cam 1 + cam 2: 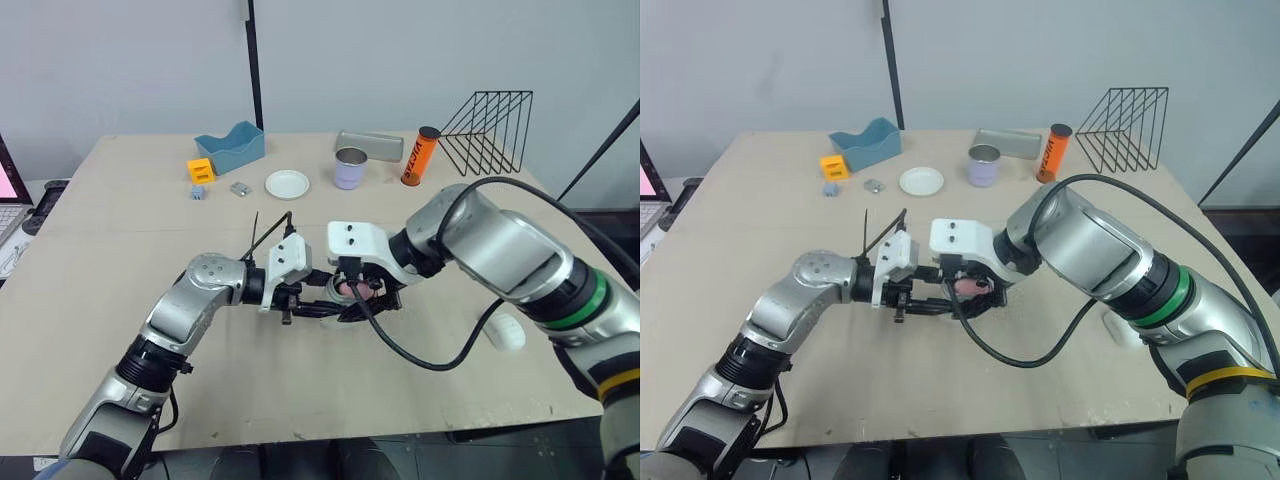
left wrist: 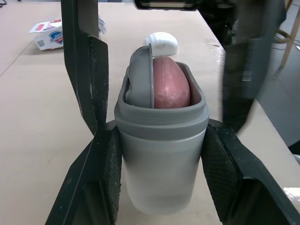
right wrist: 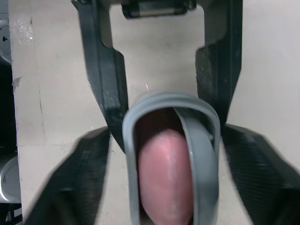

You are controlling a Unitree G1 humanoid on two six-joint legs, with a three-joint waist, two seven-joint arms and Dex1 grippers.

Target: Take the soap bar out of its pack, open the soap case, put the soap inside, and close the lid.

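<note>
**Soap in its case, held at mid-table**

The table (image 1: 120, 300) lies bare along its left side and near edge. A wire rack (image 1: 490, 125), blue tray (image 1: 230, 148), orange can (image 1: 420, 157), cup (image 1: 350, 168) and plate (image 1: 287, 184) line the far edge. At mid-table the left gripper (image 2: 161, 140) is clamped on the grey soap case (image 2: 161, 187). The right gripper (image 3: 166, 140) straddles its open end, fingers apart. The pink soap (image 2: 171, 89) sits inside beside a grey flap (image 2: 140, 77). The pack (image 2: 49, 35) lies apart on the table, and a white oval (image 1: 505, 332) lies near the right edge.
</note>
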